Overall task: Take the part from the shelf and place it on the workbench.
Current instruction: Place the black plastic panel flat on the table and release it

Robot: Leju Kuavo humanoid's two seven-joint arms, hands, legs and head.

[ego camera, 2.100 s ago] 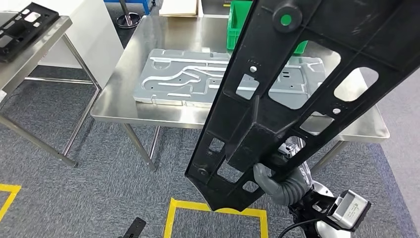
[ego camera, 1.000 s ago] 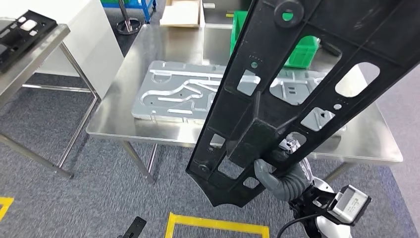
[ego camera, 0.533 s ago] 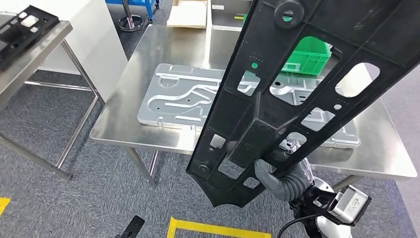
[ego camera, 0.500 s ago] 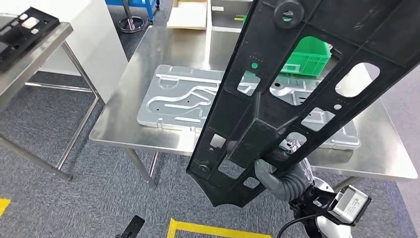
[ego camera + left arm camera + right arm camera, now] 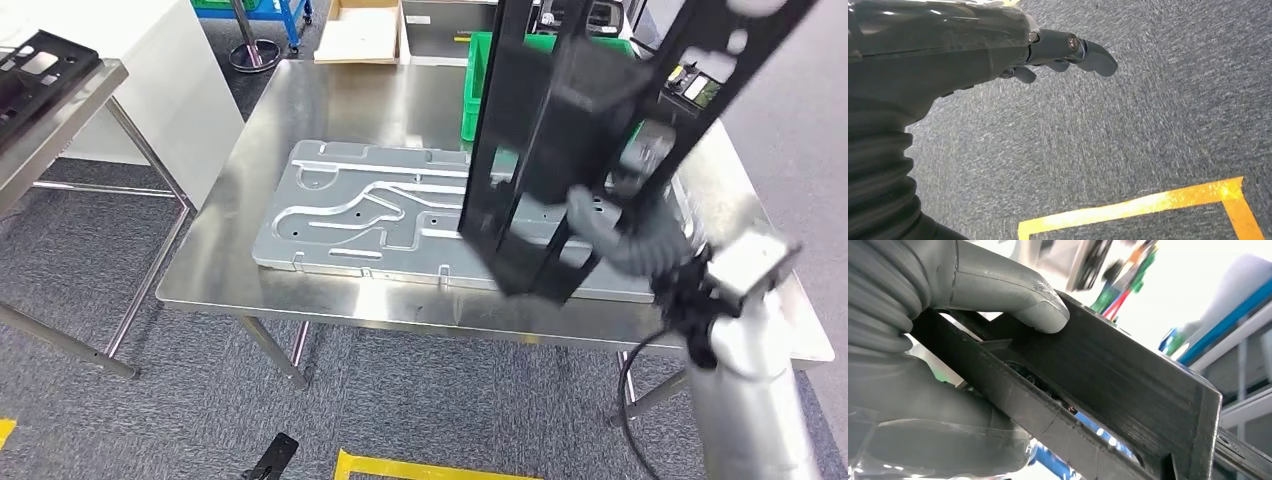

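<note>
My right hand (image 5: 618,228) grips a long black plastic frame part (image 5: 560,150), held steeply on end above the steel workbench (image 5: 330,110). The part's lower end hangs just over the grey metal plate (image 5: 370,210) lying on the bench. Up close in the right wrist view, the thumb (image 5: 1013,297) presses on the part's black rib (image 5: 1108,385). My left hand (image 5: 998,50) hangs over the grey carpet with its fingers apart and nothing in it.
A green bin (image 5: 480,85) stands at the back of the bench behind the part. Another black part (image 5: 35,70) lies on a steel table at the left. Yellow floor tape (image 5: 440,468) marks the carpet below. A cardboard box (image 5: 360,30) sits beyond the bench.
My right arm has swung the black part up and forward, from low in front of the bench to over the grey plate. The camera has shifted and the bench looks closer.
</note>
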